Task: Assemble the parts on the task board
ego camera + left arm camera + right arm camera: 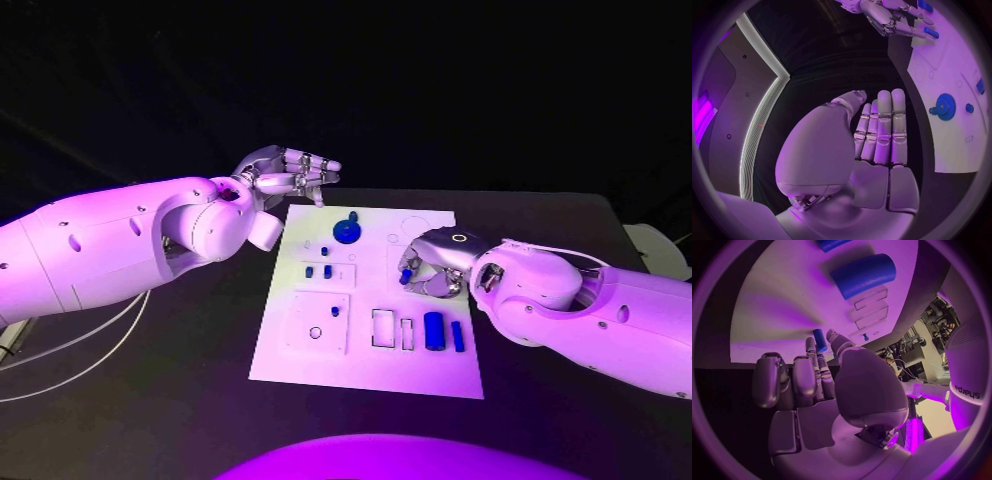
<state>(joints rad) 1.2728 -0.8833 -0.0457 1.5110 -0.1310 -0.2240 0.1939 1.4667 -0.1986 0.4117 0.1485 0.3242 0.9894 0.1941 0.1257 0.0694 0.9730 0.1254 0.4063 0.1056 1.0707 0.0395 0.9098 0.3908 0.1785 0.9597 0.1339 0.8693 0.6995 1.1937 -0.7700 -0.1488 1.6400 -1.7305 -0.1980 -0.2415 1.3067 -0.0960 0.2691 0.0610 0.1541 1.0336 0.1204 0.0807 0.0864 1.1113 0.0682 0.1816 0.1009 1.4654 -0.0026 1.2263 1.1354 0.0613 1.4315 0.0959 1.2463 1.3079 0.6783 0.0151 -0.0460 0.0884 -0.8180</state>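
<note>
The white task board (289, 350) lies in the middle of the black table. My right hand (433, 272) hovers over the board's right middle and pinches a small blue peg (819, 340) between thumb and fingertip; the peg (408, 272) pokes out on the hand's left side. My left hand (289, 172) floats above the board's far left corner, fingers straight and side by side, holding nothing. A round blue gear (348, 231) stands near the board's far edge. A thick blue cylinder (434, 327) and a slim blue bar (457, 336) lie at the near right.
Two little blue pieces (319, 270) stand in the board's left middle, and one more (336, 311) sits in a square recess nearer me. White cables (87, 350) trail over the table on the left. A pale object (656, 245) lies at the table's right edge.
</note>
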